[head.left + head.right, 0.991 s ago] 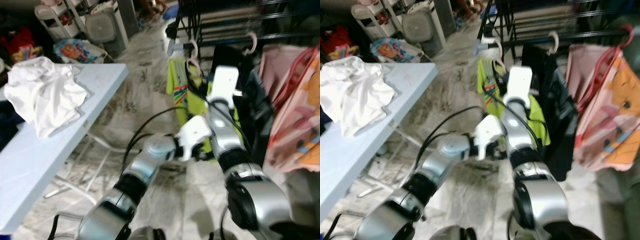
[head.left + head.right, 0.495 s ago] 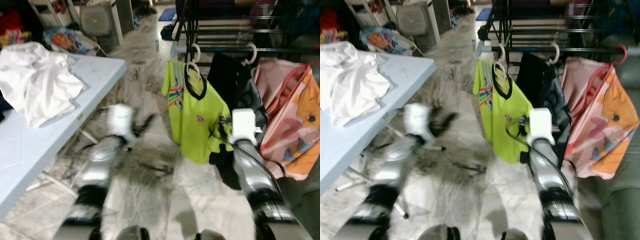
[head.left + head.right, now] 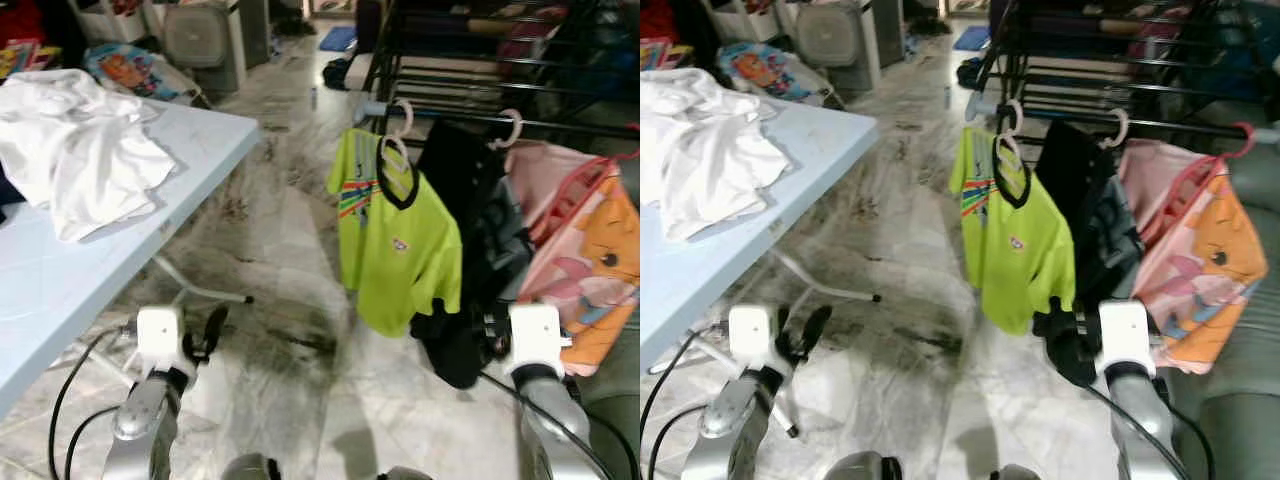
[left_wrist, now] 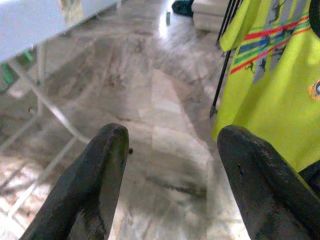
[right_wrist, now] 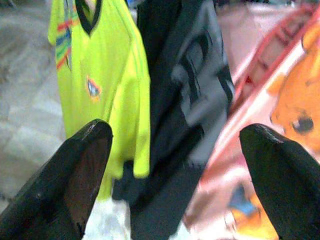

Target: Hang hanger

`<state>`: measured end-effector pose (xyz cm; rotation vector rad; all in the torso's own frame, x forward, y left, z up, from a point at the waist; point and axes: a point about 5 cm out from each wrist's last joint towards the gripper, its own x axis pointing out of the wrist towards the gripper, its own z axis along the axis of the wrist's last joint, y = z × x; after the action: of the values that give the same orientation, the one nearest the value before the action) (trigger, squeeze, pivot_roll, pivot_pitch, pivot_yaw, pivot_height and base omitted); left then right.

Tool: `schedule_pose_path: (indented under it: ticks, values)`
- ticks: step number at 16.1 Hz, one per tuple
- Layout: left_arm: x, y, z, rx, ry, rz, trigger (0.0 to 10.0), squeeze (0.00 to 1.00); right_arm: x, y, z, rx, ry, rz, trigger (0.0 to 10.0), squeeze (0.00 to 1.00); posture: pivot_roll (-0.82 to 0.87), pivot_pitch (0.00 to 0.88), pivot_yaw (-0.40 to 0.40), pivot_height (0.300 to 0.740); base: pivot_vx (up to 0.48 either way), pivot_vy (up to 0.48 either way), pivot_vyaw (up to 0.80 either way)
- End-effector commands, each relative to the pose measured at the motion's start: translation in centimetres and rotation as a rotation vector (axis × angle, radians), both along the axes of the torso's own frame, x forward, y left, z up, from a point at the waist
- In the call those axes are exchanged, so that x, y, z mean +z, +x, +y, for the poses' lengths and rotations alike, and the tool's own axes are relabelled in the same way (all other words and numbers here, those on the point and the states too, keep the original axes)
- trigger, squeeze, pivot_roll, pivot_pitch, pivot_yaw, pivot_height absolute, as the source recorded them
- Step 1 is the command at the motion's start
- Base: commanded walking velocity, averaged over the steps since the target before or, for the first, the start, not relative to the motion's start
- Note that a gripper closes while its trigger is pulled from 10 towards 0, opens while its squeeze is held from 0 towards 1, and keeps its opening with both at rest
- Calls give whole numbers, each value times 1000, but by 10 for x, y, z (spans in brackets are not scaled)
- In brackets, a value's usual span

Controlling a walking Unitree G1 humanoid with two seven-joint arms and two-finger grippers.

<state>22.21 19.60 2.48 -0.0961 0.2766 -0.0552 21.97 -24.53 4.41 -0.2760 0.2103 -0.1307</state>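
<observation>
A lime green shirt (image 3: 395,240) hangs on a pale hanger (image 3: 398,150) whose hook (image 3: 402,112) sits over the rack's rail (image 3: 455,118). Beside it on the same rail hang a black garment (image 3: 475,225) and a pink and orange one (image 3: 590,260). My left gripper (image 4: 170,145) is low over the marble floor, open and empty, left of the shirt and apart from it. My right gripper (image 5: 175,140) is also low, open and empty, facing the green and black garments without touching them.
A light blue folding table (image 3: 70,290) stands on the left with a crumpled white cloth (image 3: 80,160) on it; its metal legs (image 3: 185,290) reach toward the floor's middle. A grey fan unit (image 3: 200,35) and clutter lie beyond. A grey-green seat (image 3: 1240,420) is at right.
Both arms have dropped from the rack and pulled back low. The left arm swung out to the left. The right gripper left the green shirt's hanger, which stays on the rail.
</observation>
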Motion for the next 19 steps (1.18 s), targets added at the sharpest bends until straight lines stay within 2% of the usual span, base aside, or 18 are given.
schedule_pose_path:
  ticks: [1, 2, 4, 6, 7, 10, 11, 12, 13, 14, 15, 17, 19]
  values:
    - [8, 5, -2, -13, 1, -26, 10000, 0, 11, 9, 8, 30, 28, -44, 10000, 0, -56, 0, 30, 740, 0, 0, 0]
    - [18, 15, -8, -40, -12, -68, 10000, 1000, 24, 22, 12, 42, 51, -97, 10000, 1000, -54, 0, 25, 740, 0, 0, 0]
    - [41, 34, -12, -49, -16, -155, 10000, 1000, 48, 42, 15, 36, 110, -185, 10000, 1000, -53, 0, 24, 740, 0, 0, 0]
    - [72, 51, -12, -13, -11, -265, 10000, 1000, 83, 58, 15, 40, 113, -300, 10000, 1000, -50, 0, 21, 740, 0, 0, 0]
    - [76, 53, -15, -17, -34, -278, 10000, 1000, 90, 61, 15, 33, 123, -325, 10000, 1000, -50, 0, 21, 740, 0, 0, 0]
    - [74, 52, -12, 5, 9, -280, 10000, 1000, 85, 57, 14, 22, 137, -312, 10000, 1000, -54, 0, 28, 740, 0, 0, 0]
    - [68, 47, -9, 29, 18, -251, 10000, 1000, 79, 50, 15, 16, 155, -289, 10000, 1000, -54, 0, 31, 740, 0, 0, 0]
    - [57, 37, -6, 36, 42, -202, 10000, 1000, 68, 39, 19, 15, 165, -248, 10000, 1000, -55, 0, 34, 740, 0, 0, 0]
    - [51, 30, -5, 28, 43, -174, 10000, 447, 60, 32, 22, 11, 192, -218, 10000, 706, -56, 0, 37, 740, 0, 0, 0]
    - [41, 18, -3, 11, 67, -133, 10000, 0, 48, 19, 28, 23, 212, -170, 10000, 0, -57, 0, 49, 740, 0, 0, 0]
    - [34, 6, 1, 15, 74, -95, 10000, 0, 37, 4, 34, 44, 233, -121, 10000, 0, -58, 0, 54, 740, 0, 0, 0]
    - [26, -7, 5, 19, 81, -49, 10000, 0, 25, -13, 35, 48, 244, -67, 10000, 0, -58, 0, 58, 740, 0, 0, 0]
    - [24, -10, 6, 11, 92, -44, 10000, 0, 22, -18, 35, 56, 233, -49, 10000, 0, -62, 0, 63, 740, 0, 0, 0]
